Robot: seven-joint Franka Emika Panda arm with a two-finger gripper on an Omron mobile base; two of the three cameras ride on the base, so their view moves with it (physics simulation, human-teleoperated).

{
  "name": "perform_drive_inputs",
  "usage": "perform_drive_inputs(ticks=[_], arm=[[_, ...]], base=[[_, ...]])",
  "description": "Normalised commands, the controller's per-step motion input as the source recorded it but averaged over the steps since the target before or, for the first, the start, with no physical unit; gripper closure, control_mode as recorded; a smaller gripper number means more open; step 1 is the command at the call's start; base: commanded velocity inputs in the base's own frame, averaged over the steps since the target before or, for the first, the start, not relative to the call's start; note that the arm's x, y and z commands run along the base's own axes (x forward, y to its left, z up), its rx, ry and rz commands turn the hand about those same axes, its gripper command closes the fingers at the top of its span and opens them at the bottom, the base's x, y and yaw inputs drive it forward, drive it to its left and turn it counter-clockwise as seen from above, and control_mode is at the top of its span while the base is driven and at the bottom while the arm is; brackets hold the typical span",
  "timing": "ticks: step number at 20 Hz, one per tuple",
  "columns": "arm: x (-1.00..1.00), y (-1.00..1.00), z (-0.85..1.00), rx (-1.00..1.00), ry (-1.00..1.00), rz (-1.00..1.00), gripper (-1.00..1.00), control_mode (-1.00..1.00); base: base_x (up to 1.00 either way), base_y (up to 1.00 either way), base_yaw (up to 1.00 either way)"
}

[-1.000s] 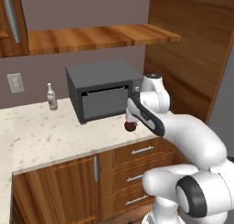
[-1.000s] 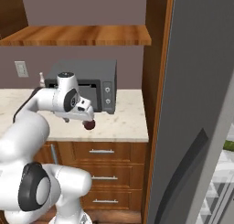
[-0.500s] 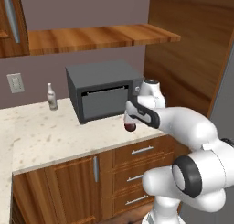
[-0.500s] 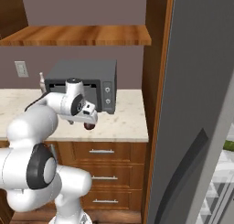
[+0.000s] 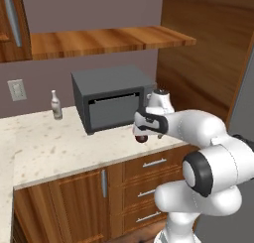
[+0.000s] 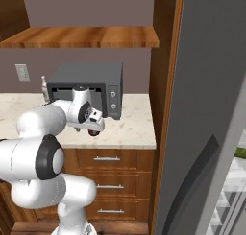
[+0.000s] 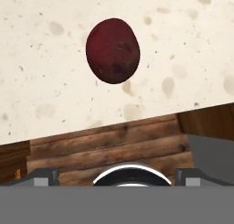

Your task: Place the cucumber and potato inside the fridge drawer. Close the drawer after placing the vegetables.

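Observation:
The potato point(image 7: 113, 50) is a dark reddish-brown lump lying on the speckled countertop near its front edge, also seen from the base cameras as potato point(image 5: 142, 139) and potato point(image 6: 94, 132). My gripper point(image 5: 142, 130) hangs just above it, pointing down, gripper point(image 6: 93, 125) in the right base view. In the hand view the gripper point(image 7: 118, 173) is open, its fingertips point(image 7: 40, 176) spread wide with nothing between them. A bit of what looks like the cucumber shows at the right edge of the right base view.
A grey microwave point(image 5: 111, 102) stands on the counter point(image 5: 59, 150) right behind the hand, with a small bottle point(image 5: 56, 105) to its left. A wooden shelf point(image 5: 104, 39) hangs above. The big grey fridge door point(image 6: 206, 109) stands open at the right. Wooden cabinet drawers point(image 6: 113, 158) sit below the counter.
The arm's elbow and shoulder have swung round while the hand stayed over the potato, sinking slightly. The gripper stayed open and the potato has not moved.

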Motion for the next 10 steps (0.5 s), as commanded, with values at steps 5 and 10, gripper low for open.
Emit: perform_drive_inputs(ticks=[5,10], arm=[[0.04,0.05,-0.19,0.0,0.0,0.0,-1.0,-1.0],[0.03,0.04,-0.21,0.0,0.0,0.0,-1.0,-1.0]], base=[[0.0,0.0,0.0],[0.0,0.0,0.0]])
